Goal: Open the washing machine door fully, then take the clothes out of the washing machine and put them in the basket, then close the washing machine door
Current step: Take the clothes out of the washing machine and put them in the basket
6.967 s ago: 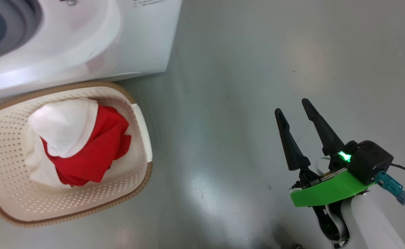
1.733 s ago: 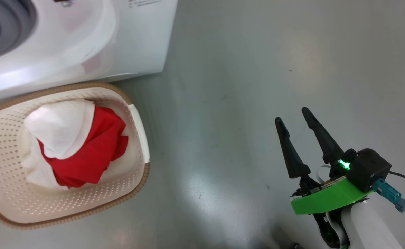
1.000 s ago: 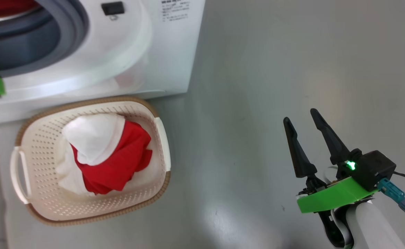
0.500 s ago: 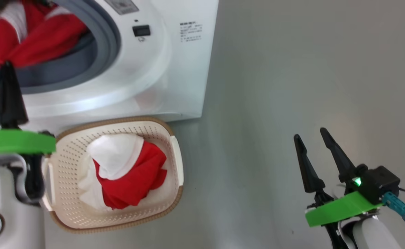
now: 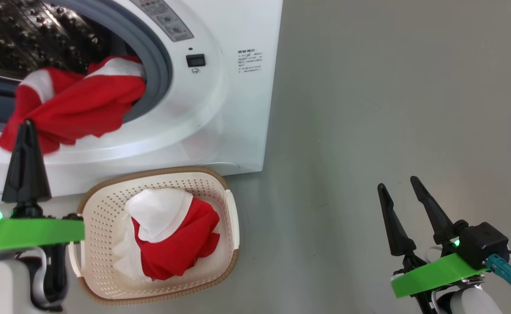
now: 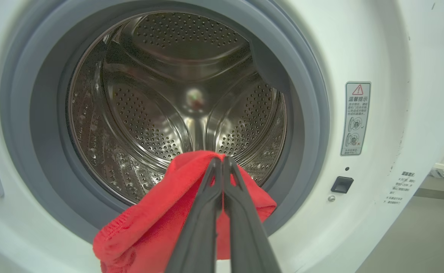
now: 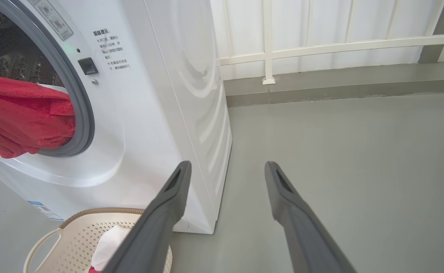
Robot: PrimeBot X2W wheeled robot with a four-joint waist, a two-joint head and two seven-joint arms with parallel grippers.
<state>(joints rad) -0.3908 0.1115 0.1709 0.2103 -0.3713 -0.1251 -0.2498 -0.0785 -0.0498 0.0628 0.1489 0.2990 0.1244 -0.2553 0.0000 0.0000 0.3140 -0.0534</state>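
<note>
The washing machine stands on the grey floor with its round mouth open towards the robot. This leaves the steel drum and the grey rubber ring open to reach from the front. The basket sits on the floor just in front of the machine's foot, below the mouth and a little to its right, with a handle at its left end and another at its right. Judging by that spot, anything drawn out of the drum has only a short way to fall. Some clothes already lie heaped in the basket, a white part on top of red. A red garment hangs half out of the mouth. Its long axis runs from the far right, where a white-trimmed end lies against the ring, to the near left, where the loose end droops over the white front. So it points out of the drum and downwards, towards the basket side. The left jaws are pressed together with no gap, their fingers closed on the upper fold of that garment at the lip of the mouth. That grip looks meant to drag it clear. The right jaws are spread wide and hold nothing. Their fingers point at bare floor well to the right of the machine, apparently parked out of the way.
</note>
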